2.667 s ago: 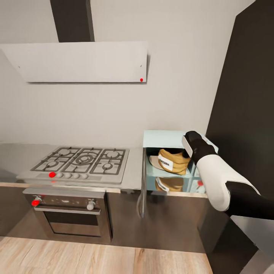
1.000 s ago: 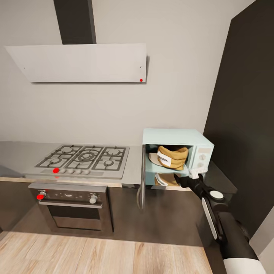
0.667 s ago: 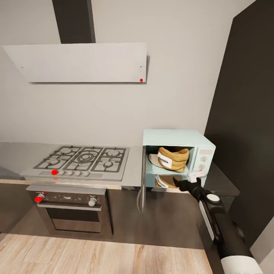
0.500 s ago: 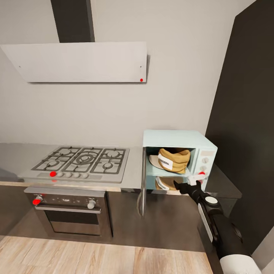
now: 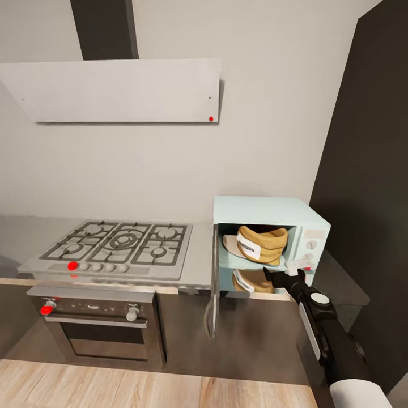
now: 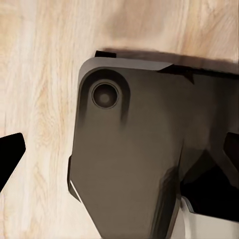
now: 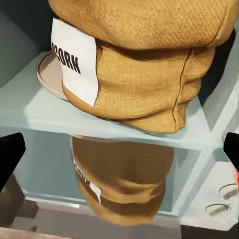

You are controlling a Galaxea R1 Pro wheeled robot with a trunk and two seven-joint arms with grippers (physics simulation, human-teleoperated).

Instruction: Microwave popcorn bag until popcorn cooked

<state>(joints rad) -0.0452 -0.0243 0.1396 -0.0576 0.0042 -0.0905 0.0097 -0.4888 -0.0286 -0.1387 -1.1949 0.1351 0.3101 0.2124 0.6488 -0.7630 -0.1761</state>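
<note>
The pale blue microwave (image 5: pixel 266 211) stands on the grey countertop (image 5: pixel 198 263) with its door (image 5: pixel 214 283) swung open towards me, seen edge-on. Inside it, the tan popcorn bag (image 5: pixel 262 245) lies on a white plate (image 5: pixel 229 244), and the glossy surface below mirrors it. My right gripper (image 5: pixel 281 273) hangs open just in front of the opening's lower right corner, apart from the bag. In the right wrist view the popcorn bag (image 7: pixel 144 64) and its white label (image 7: pixel 74 59) sit beyond my open right gripper (image 7: pixel 120 152). My left gripper (image 6: pixel 119 154) is open over the wood floor (image 6: pixel 40 74).
A gas hob (image 5: pixel 122 241) sits left of the microwave, above a steel oven (image 5: pixel 96 326), with a range hood (image 5: pixel 113 90) on the wall. A tall dark cabinet (image 5: pixel 368 198) rises on the right. My own dark base (image 6: pixel 129 159) fills the left wrist view.
My right arm has pulled back out of the microwave and dropped lower, leaving the bag inside. The camera has shifted a little; the gripper has held near the opening for the last second.
</note>
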